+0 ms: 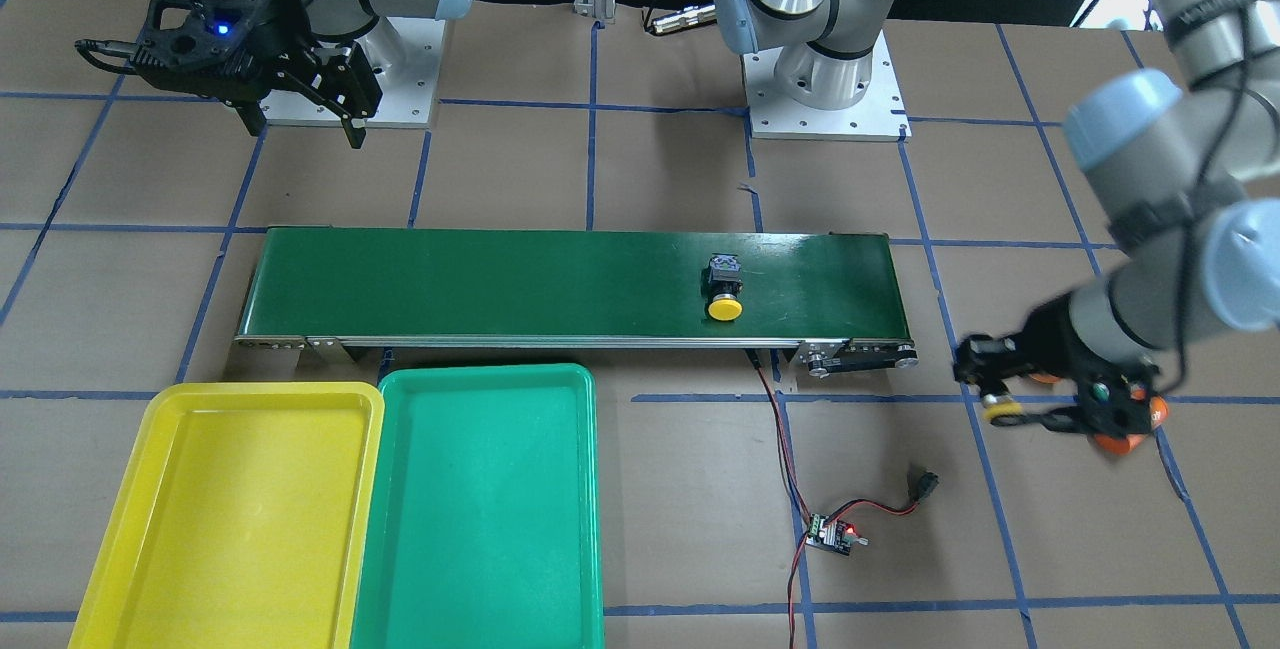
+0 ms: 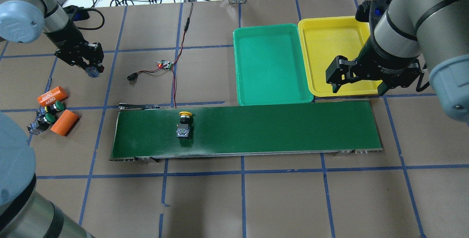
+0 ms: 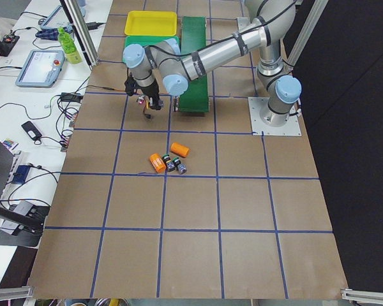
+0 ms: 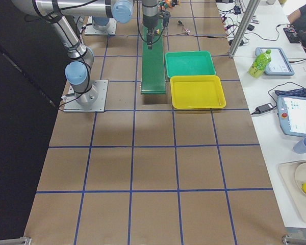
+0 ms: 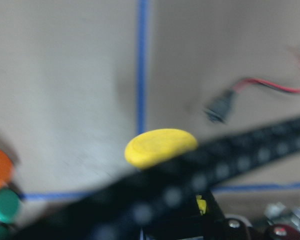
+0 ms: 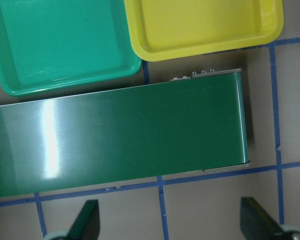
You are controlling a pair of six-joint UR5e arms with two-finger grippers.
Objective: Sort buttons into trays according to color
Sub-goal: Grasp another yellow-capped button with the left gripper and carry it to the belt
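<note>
A yellow button [image 1: 722, 291] lies on its side on the conveyor belt [image 1: 480, 284], also in the overhead view [image 2: 184, 123]. My left gripper [image 1: 1012, 392] is shut on a second yellow button [image 5: 160, 147] and holds it above the table, beyond the belt's end. Two green buttons [image 2: 55, 106] [image 2: 47, 118] lie on the table between two orange cylinders. My right gripper [image 2: 357, 84] is open and empty, above the yellow tray's [image 2: 329, 47] near edge and the belt's other end. The green tray [image 2: 271, 62] stands beside the yellow one. Both trays are empty.
Two orange cylinders [image 2: 52, 96] [image 2: 64, 122] lie beside the green buttons. A small controller board [image 2: 165, 64] with red and black wires lies on the table beyond the belt. Blue tape lines cross the brown table.
</note>
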